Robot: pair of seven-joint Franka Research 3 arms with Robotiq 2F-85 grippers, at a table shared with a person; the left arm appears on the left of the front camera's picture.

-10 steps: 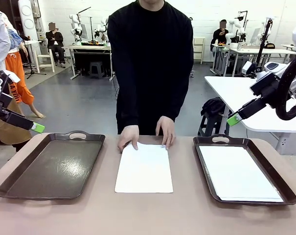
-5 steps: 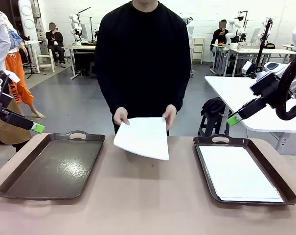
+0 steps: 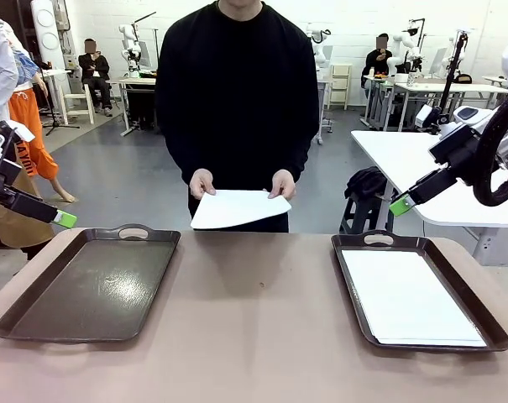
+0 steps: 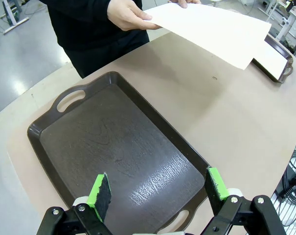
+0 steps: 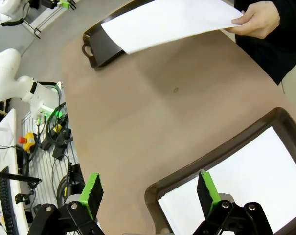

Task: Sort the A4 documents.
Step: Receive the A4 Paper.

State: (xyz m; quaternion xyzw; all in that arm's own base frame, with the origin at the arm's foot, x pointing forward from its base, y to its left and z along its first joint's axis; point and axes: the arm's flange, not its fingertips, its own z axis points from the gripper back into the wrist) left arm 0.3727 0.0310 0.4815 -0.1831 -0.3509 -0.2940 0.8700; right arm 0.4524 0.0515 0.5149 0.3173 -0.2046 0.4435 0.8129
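Nearest, the left end effector (image 4: 155,193) is held wide open and empty above the bare left tray (image 3: 35,315), and the right end effector (image 5: 148,193) likewise over the right tray (image 3: 354,290), where white sheets (image 3: 409,302) are stacked. Beyond both trays, the A4 documents (image 3: 237,208) are held above the bench's (image 3: 254,336) far edge by the person's hands (image 3: 201,182), long axis running away from the person, about equally far from either arm.

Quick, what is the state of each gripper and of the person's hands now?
Left gripper: open, holding nothing.
Right gripper: open, holding nothing.
Person's hands: both holding a paper sheet above the table.
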